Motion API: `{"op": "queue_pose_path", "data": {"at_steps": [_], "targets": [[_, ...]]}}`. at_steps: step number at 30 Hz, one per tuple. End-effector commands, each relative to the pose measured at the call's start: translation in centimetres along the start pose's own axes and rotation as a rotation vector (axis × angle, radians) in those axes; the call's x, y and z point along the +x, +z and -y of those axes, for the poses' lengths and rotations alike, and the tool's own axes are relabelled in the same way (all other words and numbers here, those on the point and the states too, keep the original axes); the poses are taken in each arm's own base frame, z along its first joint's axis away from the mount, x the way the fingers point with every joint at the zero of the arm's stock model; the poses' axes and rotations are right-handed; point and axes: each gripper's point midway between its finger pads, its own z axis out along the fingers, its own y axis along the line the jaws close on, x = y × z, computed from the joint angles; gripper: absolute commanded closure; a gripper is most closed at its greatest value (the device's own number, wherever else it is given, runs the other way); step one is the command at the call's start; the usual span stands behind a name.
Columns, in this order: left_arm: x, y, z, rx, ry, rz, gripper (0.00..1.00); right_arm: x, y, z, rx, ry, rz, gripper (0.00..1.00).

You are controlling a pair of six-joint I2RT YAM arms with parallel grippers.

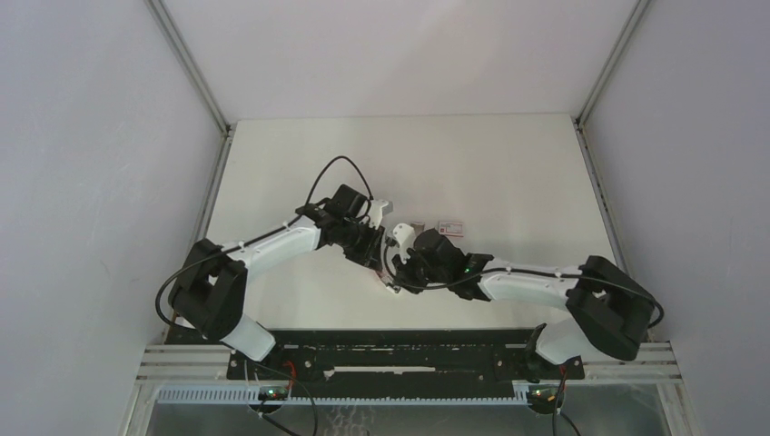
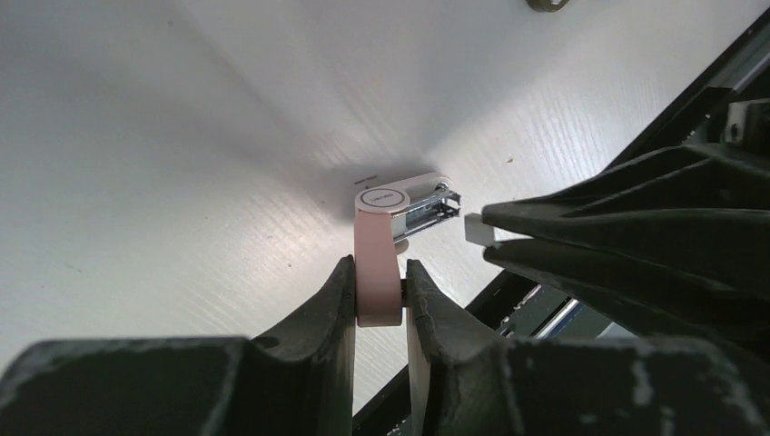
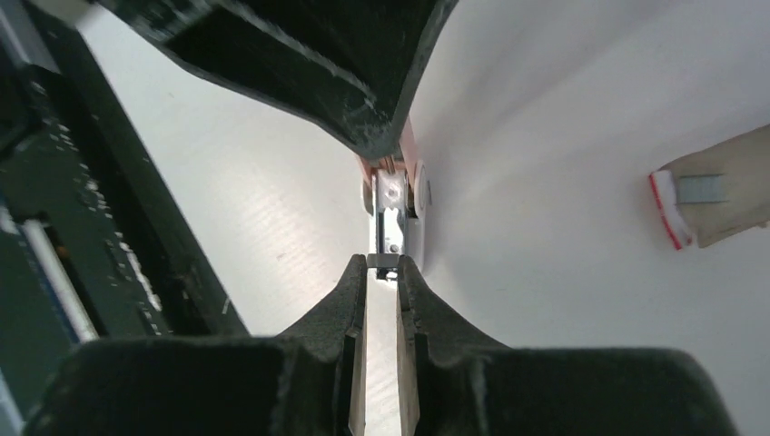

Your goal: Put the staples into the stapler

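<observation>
My left gripper is shut on the pink arm of the stapler, held above the table. The stapler is hinged open, and its metal channel sticks out to the right. My right gripper is shut on a short strip of staples and holds it at the open end of the channel. In the left wrist view the strip is just right of the channel. In the top view both grippers meet at mid-table and the stapler is mostly hidden between them.
The white staple box with red print lies just behind the right gripper. Its pinkish-grey tray holds another strip of staples. The dark rail of the arm bases runs along the near edge.
</observation>
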Motion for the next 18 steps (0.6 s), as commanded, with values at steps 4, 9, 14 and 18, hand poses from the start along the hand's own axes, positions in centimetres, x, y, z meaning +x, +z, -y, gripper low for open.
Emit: {"op": "queue_pose_path", "data": {"at_steps": [4,9,14,18], "targets": [[-1.4,-1.7,2.1,0.086,0.101,0.096,1.0,-5.2,-3.4,-1.3,-0.023,0.013,0.187,0.96],[-1.6,-2.2,2.6,0.103,0.13,0.119,1.0,-4.6,-3.1,-1.2,0.004,0.003,0.17,0.96],[-1.5,-2.1,2.4,0.091,0.134,0.116,1.0,-3.0,-1.7,-1.5,0.022,-0.004,0.114,0.96],[-1.3,-1.8,2.0,0.074,0.127,0.098,1.0,-2.1,-1.0,-1.4,0.038,-0.004,0.088,0.96]]}}
